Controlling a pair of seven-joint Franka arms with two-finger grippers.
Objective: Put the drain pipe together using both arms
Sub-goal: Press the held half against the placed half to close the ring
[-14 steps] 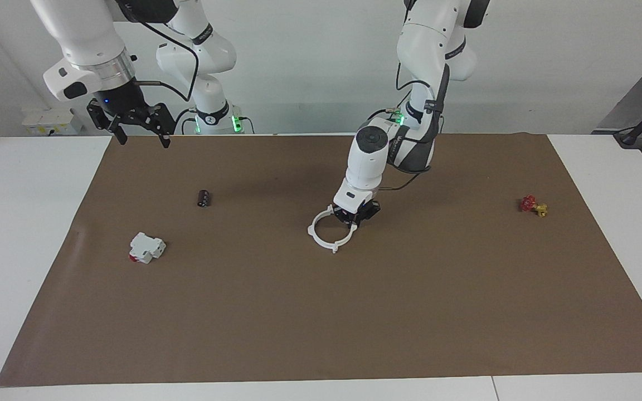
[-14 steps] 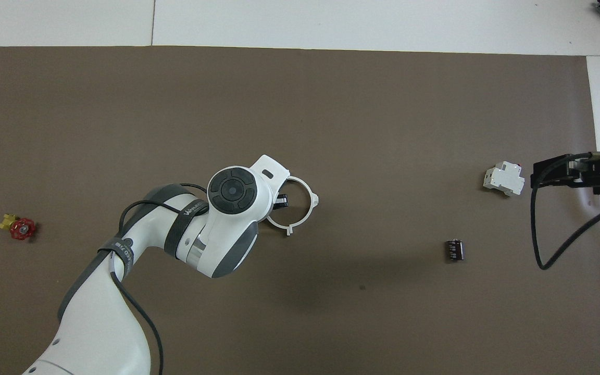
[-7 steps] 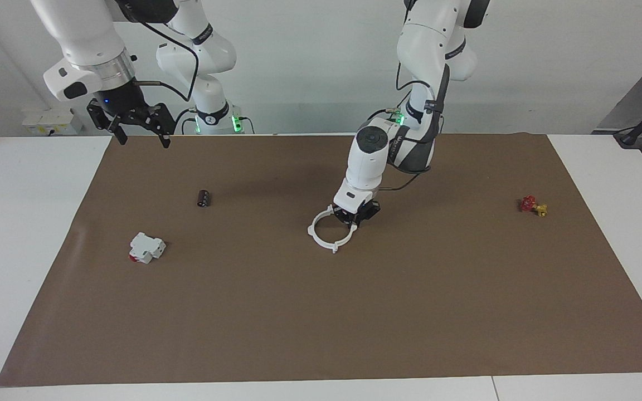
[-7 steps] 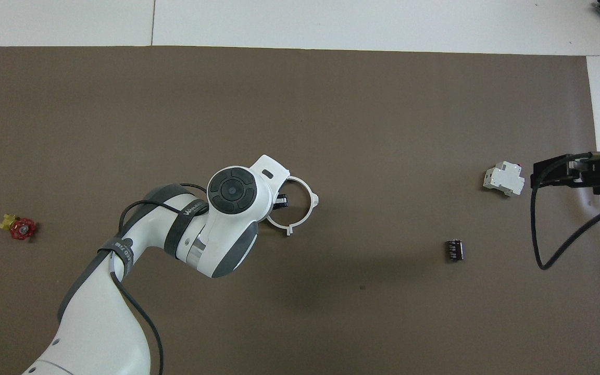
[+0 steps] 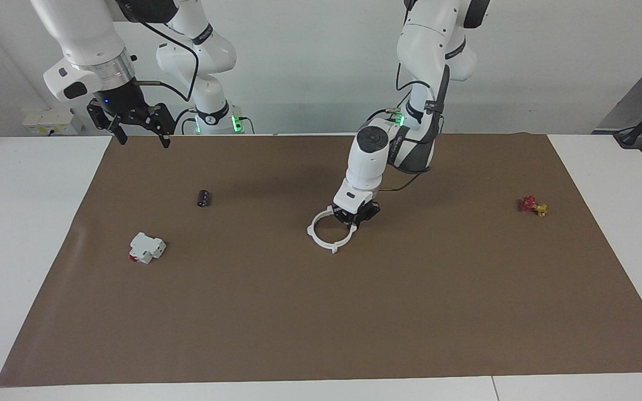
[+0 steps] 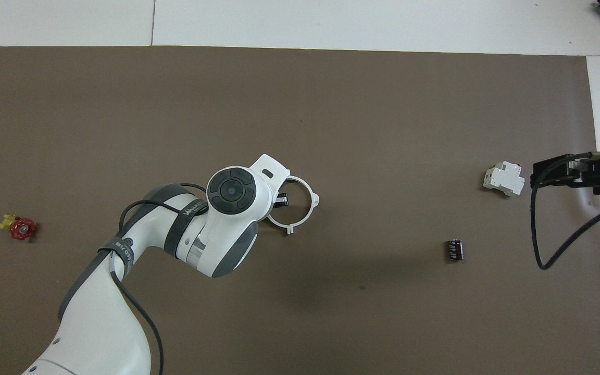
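The drain pipe (image 5: 311, 231) shows as a thin white tabbed ring near the middle of the brown mat (image 5: 321, 323). My left gripper (image 5: 351, 218) reaches down from the left arm and is shut on the ring's rim at the side nearer the robots. In the overhead view the left wrist covers part of the drain pipe (image 6: 314, 198), and the left gripper (image 6: 280, 199) peeks out inside the ring. I cannot tell whether the ring rests on the mat or hangs just above it. My right gripper (image 5: 144, 139) waits open and empty, raised over the mat's edge at the right arm's end, and shows as the right gripper (image 6: 537, 174) from overhead.
A blocky white part with a red end (image 5: 146, 248) and a small black cylinder (image 5: 204, 197) lie toward the right arm's end. A small red and yellow valve (image 5: 533, 205) lies toward the left arm's end. White table (image 5: 20, 250) surrounds the mat.
The left gripper and the ring it holds have stayed in place; the right arm has not moved.
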